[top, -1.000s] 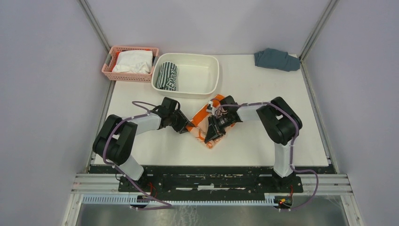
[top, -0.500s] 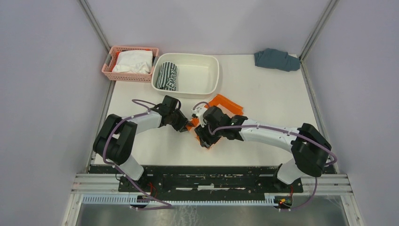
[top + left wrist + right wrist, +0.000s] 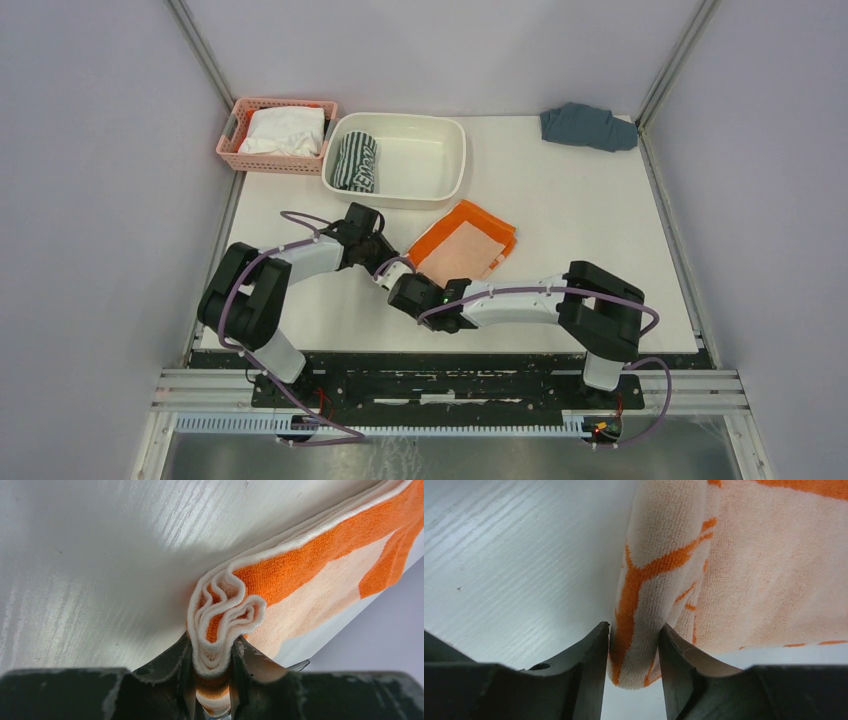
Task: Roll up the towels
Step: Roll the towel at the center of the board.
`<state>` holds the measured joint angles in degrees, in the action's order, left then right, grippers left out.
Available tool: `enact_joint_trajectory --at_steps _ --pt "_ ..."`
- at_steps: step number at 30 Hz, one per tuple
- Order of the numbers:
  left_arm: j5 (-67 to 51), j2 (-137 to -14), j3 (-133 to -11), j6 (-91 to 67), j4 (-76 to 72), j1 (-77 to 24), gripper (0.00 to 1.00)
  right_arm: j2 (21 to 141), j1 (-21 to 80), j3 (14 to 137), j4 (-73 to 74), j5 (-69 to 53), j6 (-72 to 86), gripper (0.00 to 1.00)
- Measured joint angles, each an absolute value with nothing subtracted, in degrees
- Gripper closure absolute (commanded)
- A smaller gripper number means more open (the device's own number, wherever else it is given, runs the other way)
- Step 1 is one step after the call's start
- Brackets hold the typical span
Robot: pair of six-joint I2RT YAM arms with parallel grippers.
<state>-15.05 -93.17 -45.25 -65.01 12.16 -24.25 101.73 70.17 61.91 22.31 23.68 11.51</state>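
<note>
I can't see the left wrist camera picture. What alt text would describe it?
The left gripper pinches a bunched, layered edge of the orange towel. The rest of it, peach in the middle, spreads away over the white table.

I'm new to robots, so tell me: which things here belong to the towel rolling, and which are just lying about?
Job:
orange terry towel with peach centre
rolled green-and-white striped towel

Lying about:
white cloth
blue-grey cloth
pink plastic basket
</note>
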Motion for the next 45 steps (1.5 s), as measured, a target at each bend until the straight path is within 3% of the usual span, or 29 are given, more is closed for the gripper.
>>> enact_joint_trajectory --at_steps 6,10,18,27,37,45 --pt "-14.6 -92.0 -44.4 -65.0 12.6 -24.3 0.63 102.5 70.2 62.8 23.1 25.8 10.4 0.9" --pt "-13.4 -89.1 -43.1 -64.6 15.1 -24.1 0.5 102.3 68.7 63.4 23.3 19.0 10.0 0.99" --pt "-10.7 -78.0 -39.0 -61.9 20.3 -20.8 0.29 99.5 54.0 62.2 19.0 -15.3 13.8 1.0" --pt "-12.3 -66.5 -34.6 -60.2 18.7 -17.1 0.25 107.7 41.6 53.5 -3.1 -46.8 29.2 1.0" --pt "-17.2 -68.6 -31.4 -60.1 12.9 -16.2 0.26 120.0 32.0 45.1 -37.0 -63.0 55.0 1.0" --pt "-21.4 -76.2 -32.1 -59.6 7.6 -16.2 0.26 122.1 30.6 45.0 -42.1 -64.8 57.6 1.0"
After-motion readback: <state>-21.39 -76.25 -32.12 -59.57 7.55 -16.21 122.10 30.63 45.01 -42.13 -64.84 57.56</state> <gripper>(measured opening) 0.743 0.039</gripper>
